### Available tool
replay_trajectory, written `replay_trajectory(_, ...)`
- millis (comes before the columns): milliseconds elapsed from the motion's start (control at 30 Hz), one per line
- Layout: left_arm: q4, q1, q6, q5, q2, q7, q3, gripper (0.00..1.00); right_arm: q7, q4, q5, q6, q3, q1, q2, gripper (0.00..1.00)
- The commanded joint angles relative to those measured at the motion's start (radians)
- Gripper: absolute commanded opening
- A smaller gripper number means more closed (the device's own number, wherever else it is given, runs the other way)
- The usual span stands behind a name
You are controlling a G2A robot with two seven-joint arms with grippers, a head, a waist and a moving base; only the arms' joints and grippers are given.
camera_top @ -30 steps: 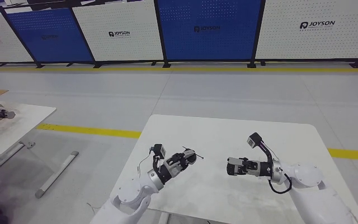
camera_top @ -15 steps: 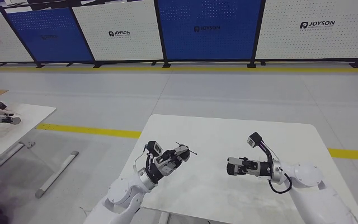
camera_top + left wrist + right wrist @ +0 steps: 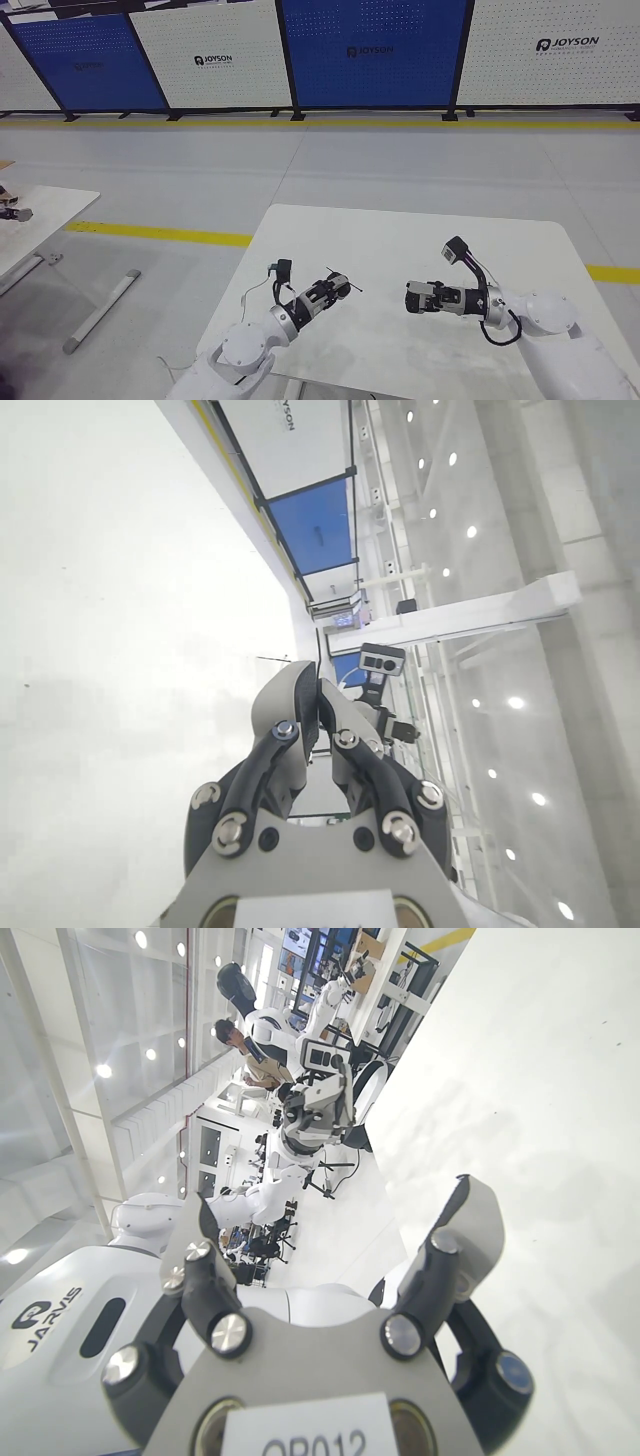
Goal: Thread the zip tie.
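Black zip tie (image 3: pixel 272 658) clamped between left jaws.

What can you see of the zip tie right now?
The zip tie is a thin black strip, plastic by its look. It is pinched between the shut fingers of the left hand, over the white table, with a short straight length sticking out sideways past the fingertips. Its head and any loop are too small to make out. The right hand is open and apart from it.
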Motion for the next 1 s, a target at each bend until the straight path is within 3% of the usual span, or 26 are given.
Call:
replay_trajectory(0, 0.000, -0.001, 0.000, -0.001, 0.000, 0.001, 0.001, 0.00, 0.000, 0.000, 0.000, 0.000, 0.000, 0.000, 0.000, 1.00)
replay_trajectory(367, 0.004, -0.001, 0.003, 0.006, 0.000, 0.003, 0.003, 0.00, 0.000, 0.000, 0.000, 0.000, 0.000, 0.000, 0.000, 1.00)
replay_trajectory(500, 0.027, -0.011, 0.047, 0.126, 0.000, 0.023, 0.035, 0.00, 0.000, 0.000, 0.000, 0.000, 0.000, 0.000, 0.000, 1.00)
replay_trajectory(900, 0.025, -0.013, 0.044, 0.124, -0.001, 0.028, 0.040, 0.00, 0.000, 0.000, 0.000, 0.000, 0.000, 0.000, 0.000, 1.00)
replay_trajectory(967, 0.019, -0.011, 0.014, 0.101, -0.003, 0.034, 0.040, 0.00, 0.000, 0.000, 0.000, 0.000, 0.000, 0.000, 0.000, 1.00)
